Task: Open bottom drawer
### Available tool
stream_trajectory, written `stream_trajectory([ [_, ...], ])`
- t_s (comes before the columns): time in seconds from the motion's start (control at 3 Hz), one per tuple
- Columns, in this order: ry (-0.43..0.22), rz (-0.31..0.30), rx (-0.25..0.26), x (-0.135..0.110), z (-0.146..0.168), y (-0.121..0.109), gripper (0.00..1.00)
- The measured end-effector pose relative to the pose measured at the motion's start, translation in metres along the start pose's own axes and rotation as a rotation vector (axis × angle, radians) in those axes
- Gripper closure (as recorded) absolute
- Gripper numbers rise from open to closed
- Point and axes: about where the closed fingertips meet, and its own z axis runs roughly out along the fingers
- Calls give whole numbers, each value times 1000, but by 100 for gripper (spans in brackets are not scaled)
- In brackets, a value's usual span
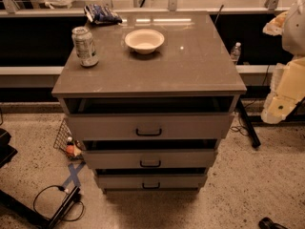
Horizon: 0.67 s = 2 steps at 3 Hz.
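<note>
Low on the cabinet (224, 123) front, beneath two larger-looking drawers, sits the bottom drawer (124, 181). Its small black bar handle (151, 185) is centred, and a dark gap shows above its front. Up and to the right of it, at the right edge beside the cabinet's corner, the gripper (275, 112) hangs on a pale arm (289, 82), well apart from the drawer. Whether it is open or closed, or has hold of anything, I cannot tell. A soda can (85, 46) and a white bowl (144, 41) stand on the cabinet top (190, 66).

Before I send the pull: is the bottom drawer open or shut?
Looks shut: the bottom drawer lines up with the middle drawer above, no interior showing. The gripper is in view on the arm, far right.
</note>
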Motion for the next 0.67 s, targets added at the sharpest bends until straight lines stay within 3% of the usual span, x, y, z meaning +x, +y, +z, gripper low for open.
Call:
stream_trajectory([
  [0.67,-24,26,20,6,12,-2,0],
])
